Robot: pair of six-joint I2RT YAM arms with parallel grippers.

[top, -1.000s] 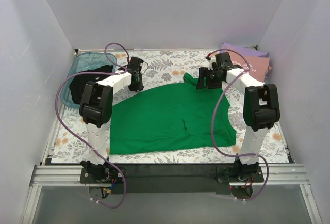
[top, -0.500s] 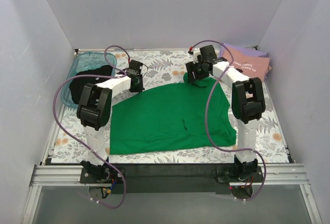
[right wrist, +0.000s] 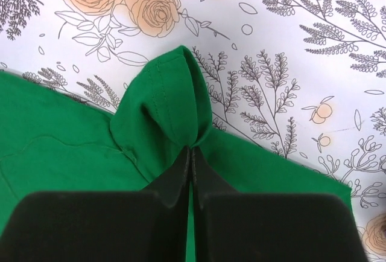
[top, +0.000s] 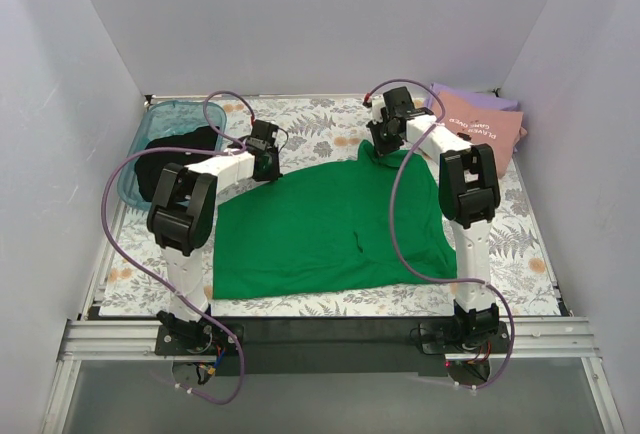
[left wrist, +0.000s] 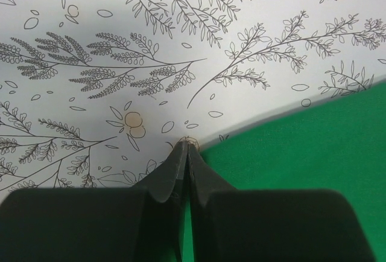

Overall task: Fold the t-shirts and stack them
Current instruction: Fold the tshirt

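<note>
Your right gripper (right wrist: 191,148), clamped on a fold of the green t-shirt (top: 330,224), has shifted left and farther. Your left gripper (left wrist: 186,144) pinches its far-left corner — the shirt lies spread on the surface (top: 320,119), fold not begun.

— Where do we find the spread tee (top: 330,224)?
— Mid-table (top: 310,119), just beyond the arms' bases. Our left gripper (left wrist: 188,144) pinches its far left edge, and our right gripper (right wrist: 192,148) pinches a fold at its far right corner.
— And the rest?
— The bin (top: 185,107) stands at the far left with a second tee (top: 175,149) in it. At the far right we see a top tee (top: 485,129) lying on a bottom tee (top: 470,97).
</note>
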